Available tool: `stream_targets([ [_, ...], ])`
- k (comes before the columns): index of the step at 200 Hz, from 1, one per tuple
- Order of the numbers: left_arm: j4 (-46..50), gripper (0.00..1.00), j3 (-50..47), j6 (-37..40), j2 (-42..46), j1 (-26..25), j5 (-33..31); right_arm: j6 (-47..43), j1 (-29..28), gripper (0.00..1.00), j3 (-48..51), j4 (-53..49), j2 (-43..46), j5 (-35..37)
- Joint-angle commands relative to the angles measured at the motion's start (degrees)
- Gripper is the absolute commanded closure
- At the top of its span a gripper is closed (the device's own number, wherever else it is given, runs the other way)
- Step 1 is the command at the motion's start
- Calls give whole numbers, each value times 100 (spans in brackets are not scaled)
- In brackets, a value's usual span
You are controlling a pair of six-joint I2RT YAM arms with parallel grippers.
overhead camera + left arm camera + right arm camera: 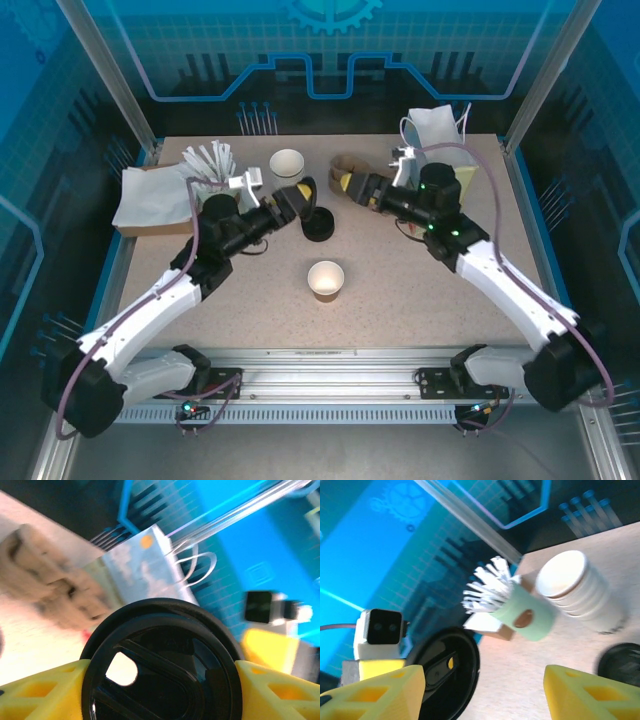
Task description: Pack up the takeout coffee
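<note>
My left gripper (298, 195) (162, 685) is shut on a loose black lid (165, 645) (308, 189), its yellow fingers pressing the rim from both sides. The lid also shows at the lower left in the right wrist view (445, 672). My right gripper (346, 182) (482, 692) faces it from the right, open with nothing between its fingers. An open paper cup (325, 279) with a brownish body and no lid stands at mid-table, nearer than both grippers. The takeout coffee, as a lidded cup, is out of view.
A black lid pile (318, 223) (620, 662) lies just below the grippers. A stack of white cups (287, 162) (580, 590) and a green holder of white stirrers (520, 611) (208, 160) stand behind. A white paper bag (435, 130) (145, 565) is back right; napkins (150, 197) lie far left.
</note>
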State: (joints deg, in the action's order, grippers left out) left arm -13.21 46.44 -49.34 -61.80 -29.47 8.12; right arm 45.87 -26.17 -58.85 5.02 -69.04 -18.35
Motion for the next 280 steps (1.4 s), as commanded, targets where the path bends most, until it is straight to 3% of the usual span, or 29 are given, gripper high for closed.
stream_targets([
  [1,1663,36,-44,1919,251,-604,-1117,-1651,184,32,208,-2028,458,939],
  [44,2862,37,-36,2958,-75,-1506,-2038,-2721,570,23,-2,-3734,323,966],
  [100,3239,38,452,3381,-1098,-2159,-2509,-2939,571,12,91,-3970,98,1167],
  [154,3420,37,854,3514,-1754,-2321,-2640,-2944,570,12,143,-3871,99,1138],
  [280,3365,34,902,3537,-2179,-2438,-2591,-2909,570,12,229,-3808,127,1011],
])
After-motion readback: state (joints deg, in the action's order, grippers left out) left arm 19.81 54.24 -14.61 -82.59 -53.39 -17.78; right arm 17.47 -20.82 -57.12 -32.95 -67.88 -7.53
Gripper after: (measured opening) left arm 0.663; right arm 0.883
